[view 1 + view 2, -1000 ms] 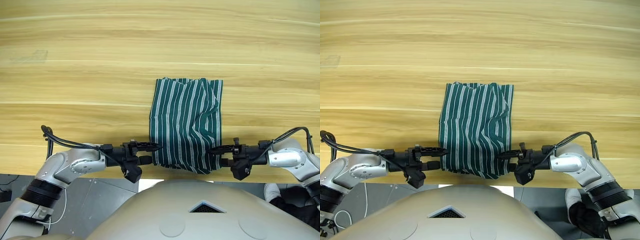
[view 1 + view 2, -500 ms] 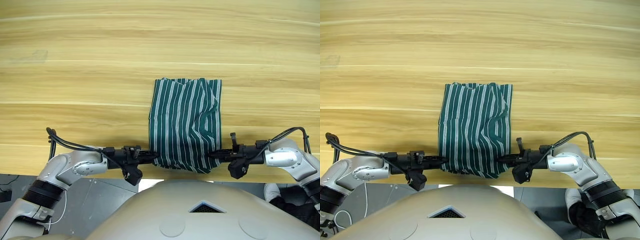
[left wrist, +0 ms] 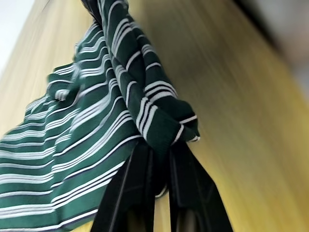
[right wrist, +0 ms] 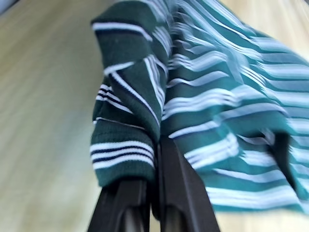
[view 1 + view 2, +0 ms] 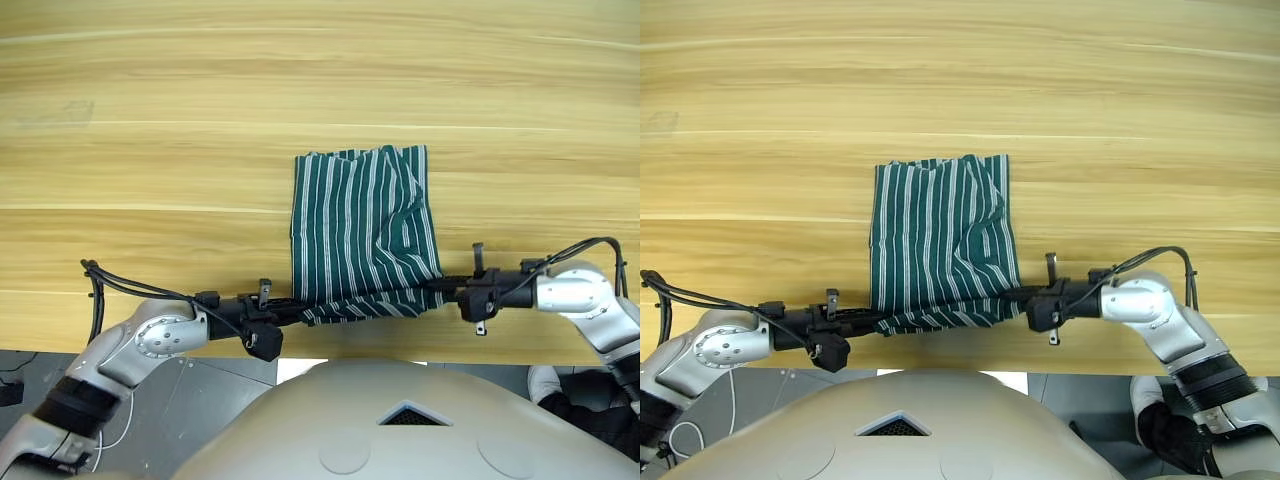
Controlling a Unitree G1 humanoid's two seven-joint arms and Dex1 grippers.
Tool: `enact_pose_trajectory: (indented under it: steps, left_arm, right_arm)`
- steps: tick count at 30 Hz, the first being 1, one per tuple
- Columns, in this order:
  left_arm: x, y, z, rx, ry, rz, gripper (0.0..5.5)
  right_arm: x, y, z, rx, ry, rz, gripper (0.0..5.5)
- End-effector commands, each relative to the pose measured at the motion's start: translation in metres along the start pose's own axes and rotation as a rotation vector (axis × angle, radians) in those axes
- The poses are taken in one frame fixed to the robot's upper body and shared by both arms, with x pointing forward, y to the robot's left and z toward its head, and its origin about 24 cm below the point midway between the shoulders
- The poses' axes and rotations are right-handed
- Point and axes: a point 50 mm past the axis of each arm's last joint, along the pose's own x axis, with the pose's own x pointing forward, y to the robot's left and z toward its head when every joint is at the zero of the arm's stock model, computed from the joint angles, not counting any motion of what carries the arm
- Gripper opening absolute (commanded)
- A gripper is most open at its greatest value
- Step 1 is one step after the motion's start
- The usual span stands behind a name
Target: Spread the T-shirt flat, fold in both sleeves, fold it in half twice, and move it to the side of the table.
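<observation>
Folded T-shirt (image 5: 360, 225), green with white stripes, sits as a narrow rectangle at the middle of the wooden surface (image 5: 150, 120), close to its near edge. The far edge of the shirt lies flat on the wood. The near edge is raised off it and stretched between the two arms.

Left fingers (image 5: 290, 312) are clenched on the shirt's near left corner, right at the surface's front edge. In the left wrist view the two dark fingers (image 3: 137, 179) are pinched together, with a bunched striped corner sticking out between them and the rest of the cloth hanging away over the wood.

Right fingers (image 5: 440, 291) are clamped on the near right corner, slightly farther in from the front edge than the left ones, so the lifted hem runs at a slant. The right wrist view shows the fingers (image 4: 178, 188) closed tight on a thick folded wad of cloth, the hem band wrapped over the tip.

The shirt's left side edge is fairly straight. The right side is rumpled, with a crease running from the middle toward the right corner.

Open wood stretches wide beyond the shirt's far edge, and there are broad bare strips on both the left and right sides. There is very little room on the near side, where the lifted hem is almost over the front edge. Both arms lie low along that edge, elbows out.
</observation>
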Motion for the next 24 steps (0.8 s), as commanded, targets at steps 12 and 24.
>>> enact_pose_trajectory:
  steps: [12,24]
  left_arm:
    - [-0.036,0.032,0.043,-0.470,-0.075,-0.033,0.24]
    - [-0.042,0.006,0.050,-0.537,-0.057,-0.169,0.24]
  right_arm:
    - [-0.020,-0.002,0.028,0.458,-0.141,0.075,0.02]
    - [-0.035,-0.012,0.059,0.657,-0.366,0.081,0.02]
